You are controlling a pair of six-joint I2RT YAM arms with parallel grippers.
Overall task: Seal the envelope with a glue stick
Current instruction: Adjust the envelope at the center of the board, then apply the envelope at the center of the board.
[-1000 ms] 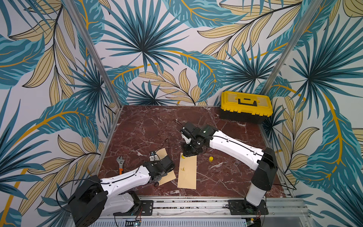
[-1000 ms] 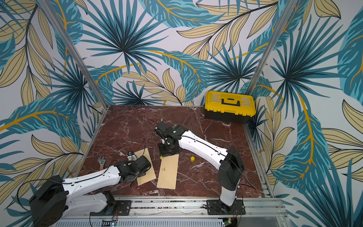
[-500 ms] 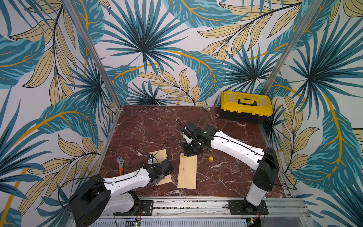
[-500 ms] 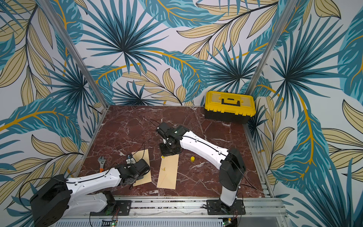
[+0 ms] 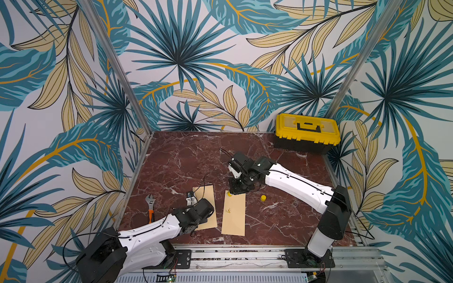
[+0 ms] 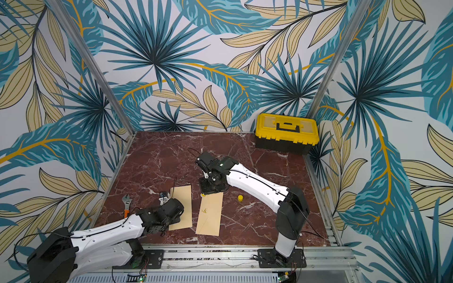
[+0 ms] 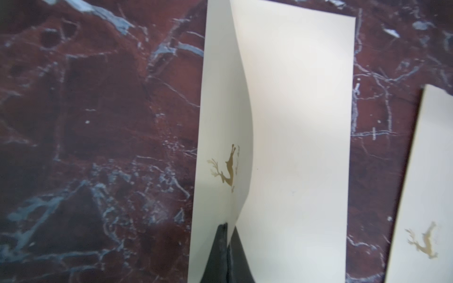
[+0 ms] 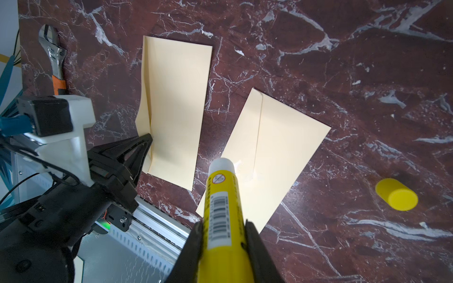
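Two tan envelopes lie side by side on the marble table. My left gripper [image 7: 228, 226] is shut on the lifted flap edge of the left envelope [image 5: 204, 203] [image 7: 294, 122] [image 8: 176, 105], which curls up from the body. My right gripper [image 8: 223, 223] is shut on the yellow glue stick [image 8: 224, 208] [image 5: 229, 194]. The stick is uncapped, and its white tip hangs at the far end of the right envelope [image 5: 234, 215] [image 8: 282, 152]; whether it touches the paper I cannot tell. The loose yellow cap [image 5: 263, 198] [image 8: 397, 194] lies to the right of that envelope.
A wrench [image 5: 151, 205] [image 8: 55, 56] with an orange handle lies near the table's left edge. A yellow-lidded toolbox [image 5: 307, 132] stands in the back right corner. An aluminium rail [image 5: 245, 254] runs along the front edge.
My left gripper has closed from open onto the left envelope's flap, and its arm has drawn slightly toward the front. The right arm with the glue stick has barely moved.
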